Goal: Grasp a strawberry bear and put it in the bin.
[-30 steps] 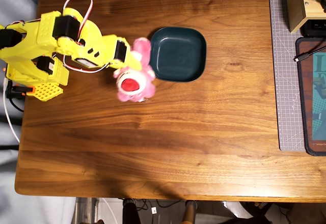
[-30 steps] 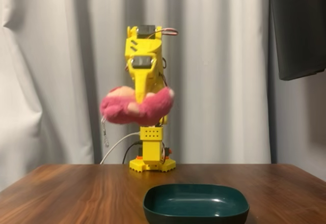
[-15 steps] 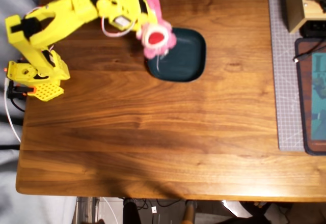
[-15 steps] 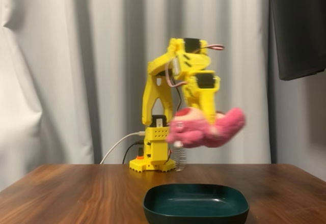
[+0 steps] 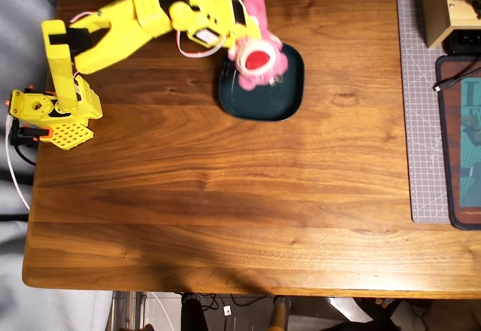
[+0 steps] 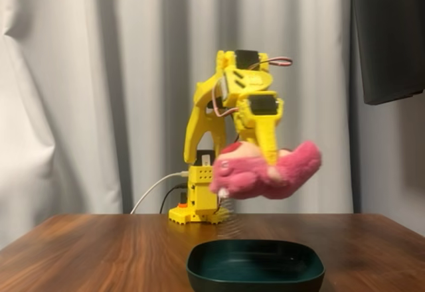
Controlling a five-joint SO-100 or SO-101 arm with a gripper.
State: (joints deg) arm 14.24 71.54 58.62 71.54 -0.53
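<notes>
Clamping the strawberry bear (image 6: 265, 170), the end effector (image 6: 269, 162) hangs above the bin (image 6: 255, 266).

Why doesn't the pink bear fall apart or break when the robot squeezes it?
The strawberry bear looks like soft plush, so it probably just squishes. In the fixed view it droops sideways from the hand, which suggests it is floppy and light. If dropped into the bin below, it would likely land gently, not roll.

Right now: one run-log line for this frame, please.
phase: carry | gripper: shut on strawberry bear | bear: airborne, above bin, not touching | bin: empty on table | next: likely lower/release
</notes>
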